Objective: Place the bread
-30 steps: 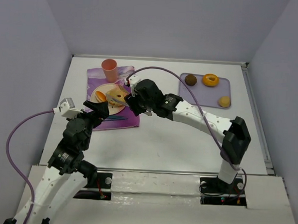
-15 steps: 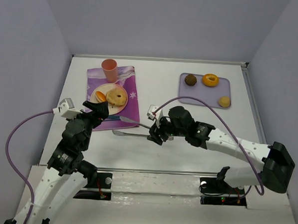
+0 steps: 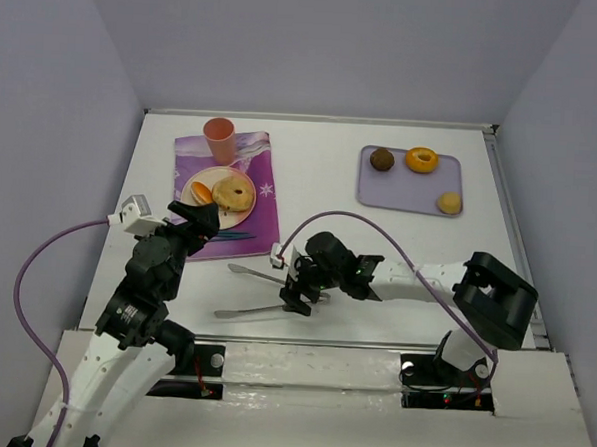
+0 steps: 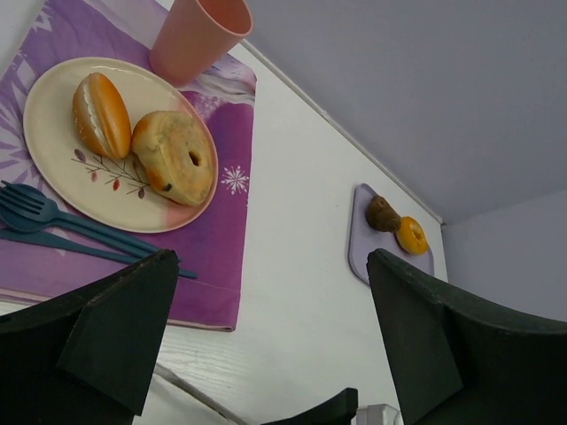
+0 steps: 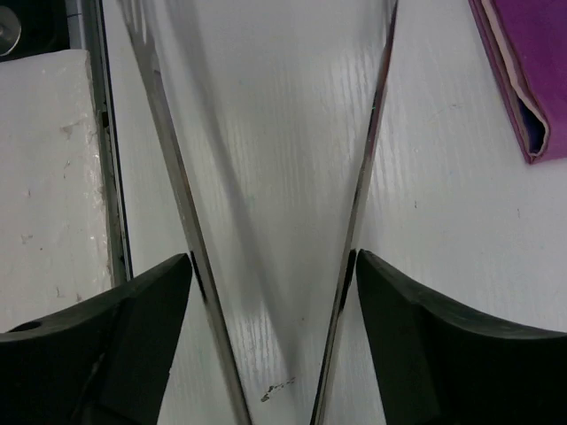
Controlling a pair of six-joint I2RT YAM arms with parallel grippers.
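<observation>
Bagel [image 3: 234,192] flat on the floral plate [image 3: 243,216], at ten o'clock on the table, against a glazed bun [image 3: 201,191] at its nine o'clock. Plate on a purple placemat [image 3: 266,220]. Right gripper [image 3: 300,289] low near six o'clock, opening around metal tongs [image 3: 249,310], arms splayed toward nine o'clock. Left gripper [image 3: 201,216] spread wide, holding nothing, over the placemat's seven o'clock edge.

A pink cup [image 3: 219,134] stood near the far-left corner of the bench [image 3: 332,165] on a purple placemat [image 3: 264,207] (blue cutlery [image 4: 19,204] at its near edge).
</observation>
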